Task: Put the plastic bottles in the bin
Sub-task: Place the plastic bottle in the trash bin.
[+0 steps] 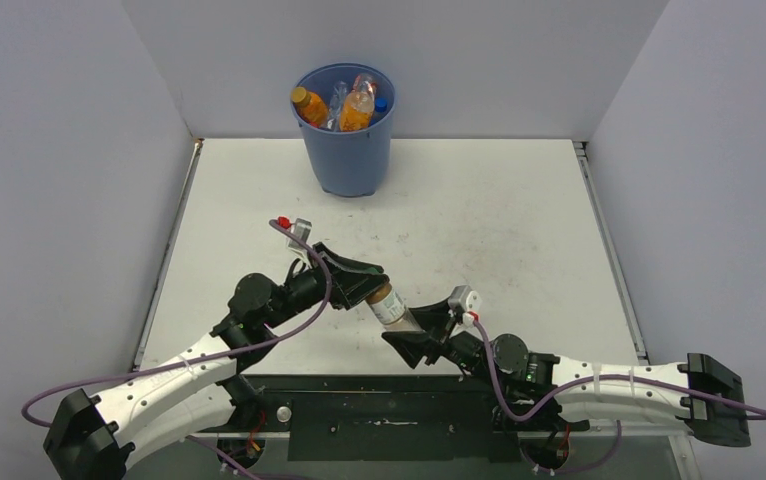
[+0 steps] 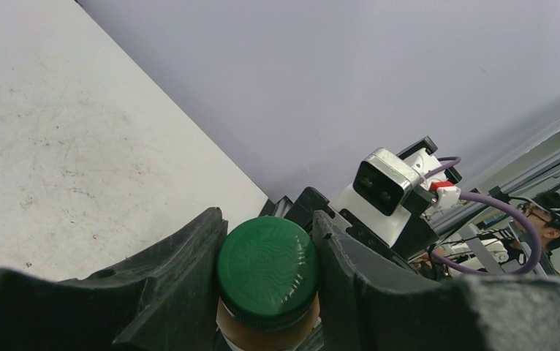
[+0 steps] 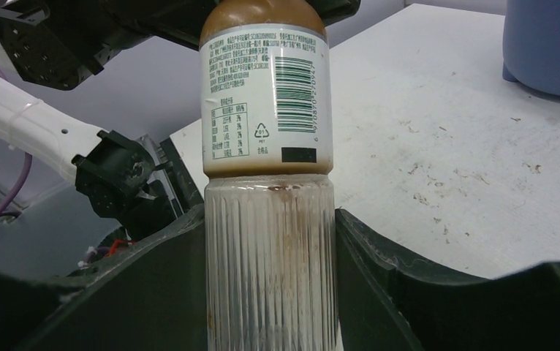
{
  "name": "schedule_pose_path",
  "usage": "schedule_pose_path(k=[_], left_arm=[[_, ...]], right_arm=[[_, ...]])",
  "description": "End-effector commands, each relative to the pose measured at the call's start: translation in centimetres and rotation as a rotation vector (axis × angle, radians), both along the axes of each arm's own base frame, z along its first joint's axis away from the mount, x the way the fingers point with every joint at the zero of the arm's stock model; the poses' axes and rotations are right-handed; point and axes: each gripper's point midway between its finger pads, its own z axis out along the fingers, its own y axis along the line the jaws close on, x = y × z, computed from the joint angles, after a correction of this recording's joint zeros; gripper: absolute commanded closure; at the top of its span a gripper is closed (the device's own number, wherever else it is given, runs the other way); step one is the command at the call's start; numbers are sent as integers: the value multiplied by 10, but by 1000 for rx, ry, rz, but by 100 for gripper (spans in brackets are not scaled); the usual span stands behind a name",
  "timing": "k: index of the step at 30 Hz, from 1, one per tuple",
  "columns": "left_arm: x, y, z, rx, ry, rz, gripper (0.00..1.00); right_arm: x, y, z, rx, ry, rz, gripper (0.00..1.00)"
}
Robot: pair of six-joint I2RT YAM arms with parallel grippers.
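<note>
Evidently a handover above bench (image 1: 519, 230): right jaws opening around coffee bottle (image 3: 268, 146) low, left jaws pinch green cap (image 2: 266, 269), prob. to reach bin (image 1: 345, 150).

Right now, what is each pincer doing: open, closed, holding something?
Left pincer: closed on the bottle at its green cap.
Right pincer: opening around the same bottle's ribbed lower body.

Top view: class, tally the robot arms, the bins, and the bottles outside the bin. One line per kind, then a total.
Robot arms: 2
Bin: 1
Bottle outside it: 1
Total: 4
</note>
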Motion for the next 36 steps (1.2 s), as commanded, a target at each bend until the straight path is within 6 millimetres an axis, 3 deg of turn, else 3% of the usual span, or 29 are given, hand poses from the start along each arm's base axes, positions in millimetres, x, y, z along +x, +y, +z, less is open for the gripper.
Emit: schedule_pose_path(k=[1, 2, 3, 7, 8, 13, 16, 19, 22, 28, 29, 30, 32, 36], left_arm=[[-8, 0, 36, -68, -92, -21, 100], [-7, 0, 37, -55, -104, -12, 100], [-4, 3, 40, -40, -122, 14, 100], [31, 35, 63, 105, -215, 281, 100], [37, 49, 90, 108, -278, 355, 100], [86, 111, 185, 137, -496, 710, 100], [124, 141, 227, 114, -567, 879, 100], [165, 163, 254, 53, -608, 992, 100], [206, 169, 264, -15, -660, 1044, 100], [262, 150, 268, -48, -892, 1071, 100], [280, 145, 258, -31, -900, 1080, 100], [285, 144, 261, -29, -927, 1095, 100], [314, 133, 242, 43, -964, 1101, 100], [350, 132, 222, 115, -983, 1189, 100]], right_arm=[[1, -1, 24, 73, -1, -16, 28], [3, 0, 24, 56, 22, -28, 1], [6, 1, 26, 40, 49, -45, 9], [0, 7, 42, -33, 54, -7, 10], [0, 5, 47, -45, 49, -7, 10], [8, -18, 74, -41, 28, -80, 10], [18, -35, 75, -12, 37, -165, 10], [27, -48, 63, -27, 53, -238, 10], [32, -53, 52, -54, 66, -276, 10], [34, -55, 40, -107, 54, -294, 10], [35, -55, 37, -117, 53, -298, 10], [36, -55, 34, -128, 51, -299, 10], [35, -54, 28, -149, 47, -295, 10], [36, -53, 19, -163, 49, -299, 10]])
